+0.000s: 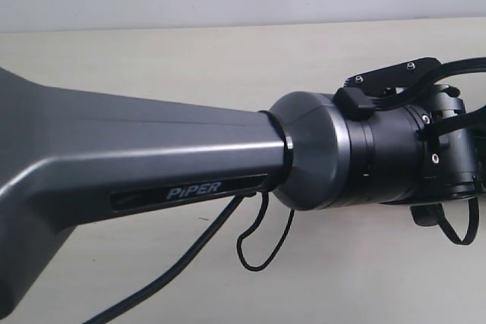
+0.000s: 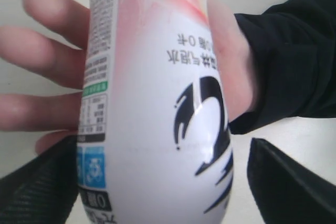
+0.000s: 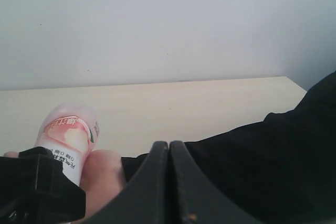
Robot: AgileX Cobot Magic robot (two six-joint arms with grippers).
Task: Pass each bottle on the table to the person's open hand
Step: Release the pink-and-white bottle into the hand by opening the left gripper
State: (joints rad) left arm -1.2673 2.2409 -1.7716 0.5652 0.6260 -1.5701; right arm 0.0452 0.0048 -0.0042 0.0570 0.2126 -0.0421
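Bottle (image 2: 157, 103) label bears Chinese print; arm (image 1: 152, 149) reads PiPER.

Bright, even light all round: in the exterior view the table (image 1: 228, 51) is pale and nearly shadowless, with one thin streak of sheen along the grey arm (image 1: 152, 180). Over to the left wrist view, where the bottle (image 2: 152, 129) sits so close it goes soft, a white glare patch on its label, and the person's open hand (image 2: 47, 59) behind is blurred, washed-out pink. In the right wrist view, the dark sleeve (image 3: 273, 166) swallows all detail and the wall (image 3: 157, 24) is a flat bluish grey
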